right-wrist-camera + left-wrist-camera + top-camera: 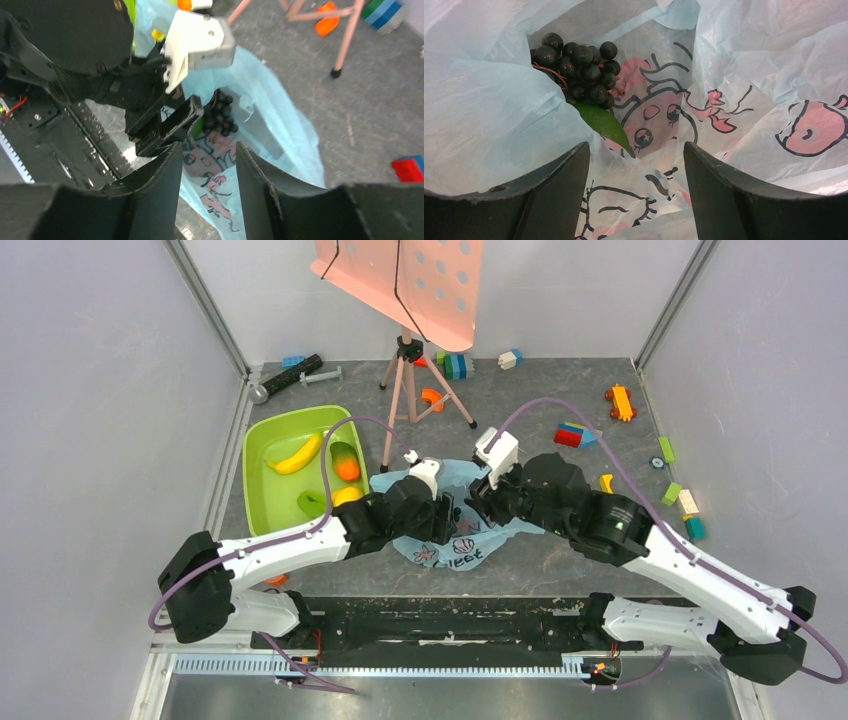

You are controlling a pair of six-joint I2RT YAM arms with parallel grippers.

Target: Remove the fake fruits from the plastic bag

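table (560, 565): grey, scuffed | walls (100, 390): pale | plastic bag (455, 550): mid-table | left gripper (636, 150): released | right gripper (209, 150): cannot tell

The plastic bag (489, 125) gapes open ahead of the left gripper (636, 195), leaving a passage to a cluster of black grapes (579, 70) and a green fruit (601, 122). A fold of bag film on the left overlaps both. The right gripper (207, 185) crowds in close beside the left one over the bag. A tripod (407, 345) stands just behind. Open table (380, 115) lies past the bag's edge.
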